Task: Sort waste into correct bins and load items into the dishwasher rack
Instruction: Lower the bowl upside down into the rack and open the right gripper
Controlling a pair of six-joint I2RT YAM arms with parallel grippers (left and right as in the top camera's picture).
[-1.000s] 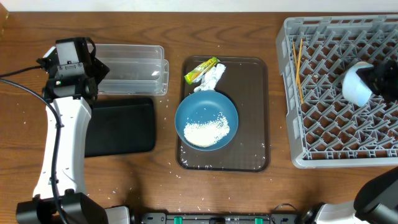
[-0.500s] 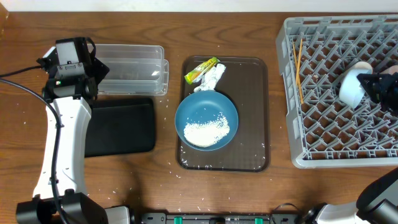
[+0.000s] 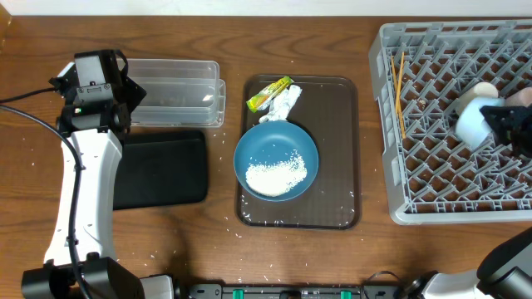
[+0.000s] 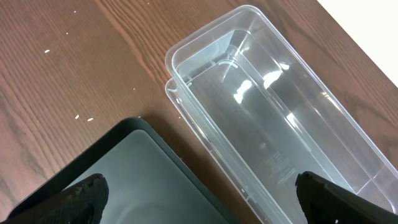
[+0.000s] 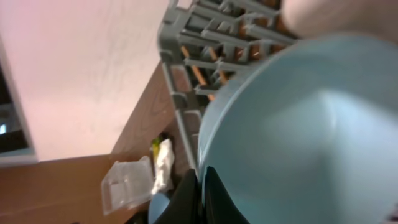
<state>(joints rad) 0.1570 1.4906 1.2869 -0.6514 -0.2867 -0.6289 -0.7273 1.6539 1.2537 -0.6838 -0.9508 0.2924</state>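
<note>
A dark-blue bowl (image 3: 276, 162) holding a heap of rice (image 3: 277, 176) sits on the brown tray. A crumpled tissue (image 3: 285, 104) and a yellow-green wrapper (image 3: 268, 93) lie behind it. My right gripper (image 5: 204, 186) is shut on the rim of the light-blue bowl (image 5: 298, 137), which it holds tilted over the grey rack (image 3: 432, 178); the bowl also shows in the overhead view (image 3: 470, 123). A white cup (image 3: 485, 90) and chopsticks (image 3: 400, 83) are in the rack. My left gripper (image 4: 202, 199) is open and empty over the clear tub (image 4: 273, 118) and black tray (image 4: 124, 180).
The brown serving tray (image 3: 341, 149) lies mid-table between the bins and the rack. Loose rice grains are scattered on the wood near its front edge (image 3: 241, 224). A pinkish object (image 3: 522, 96) shows at the rack's right edge. The left arm (image 3: 83, 191) runs along the left side.
My right gripper has shifted the light-blue bowl a little toward the front inside the rack, uncovering more of the white cup behind it. The left arm has not moved.
</note>
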